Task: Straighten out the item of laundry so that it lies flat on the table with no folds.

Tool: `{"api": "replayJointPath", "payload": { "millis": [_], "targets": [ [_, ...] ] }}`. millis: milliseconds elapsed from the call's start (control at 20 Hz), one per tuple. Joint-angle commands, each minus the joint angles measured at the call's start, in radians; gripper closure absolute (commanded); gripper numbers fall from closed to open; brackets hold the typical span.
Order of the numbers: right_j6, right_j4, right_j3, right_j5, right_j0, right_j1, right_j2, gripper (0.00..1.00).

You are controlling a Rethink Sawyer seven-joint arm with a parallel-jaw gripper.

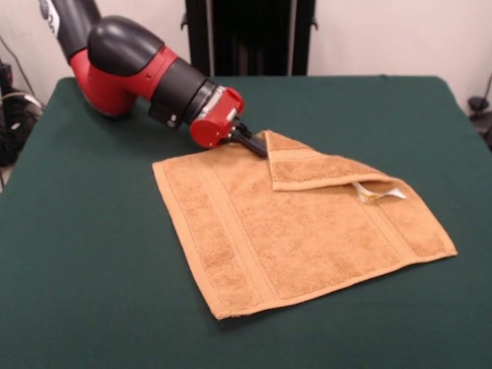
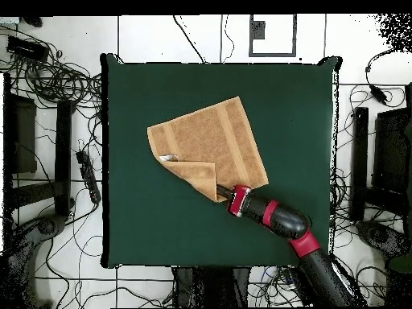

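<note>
Tool [image 1: 257,146] at towel's [image 1: 307,238] folded corner, grip state unclear; flap [image 1: 323,171] lies toward 4 o'clock, across the bench [image 1: 92,269].

Pale tiled floor [image 2: 193,36] strewn with cables [image 2: 56,80], perhaps dark racks [image 2: 20,137] alongside.

One towel [image 1: 296,231], one white care tag [image 1: 380,192], one table [image 1: 92,292], one robot arm [image 1: 146,73], one hand [image 1: 254,144]
</note>
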Motion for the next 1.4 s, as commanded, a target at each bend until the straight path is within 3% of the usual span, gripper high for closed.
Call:
{"api": "replayJointPath", "payload": {
  "millis": [50,1000,1400],
  "targets": [
    [-0.319,0.075,-0.171,0.275,0.031,0.163,-0.060,1.00],
    [-0.310,0.019,-0.234,0.257,0.087,0.140,-0.073,1.00],
    [-0.235,-0.032,-0.224,0.162,0.115,0.099,-0.074,1.00]
  ]
}}
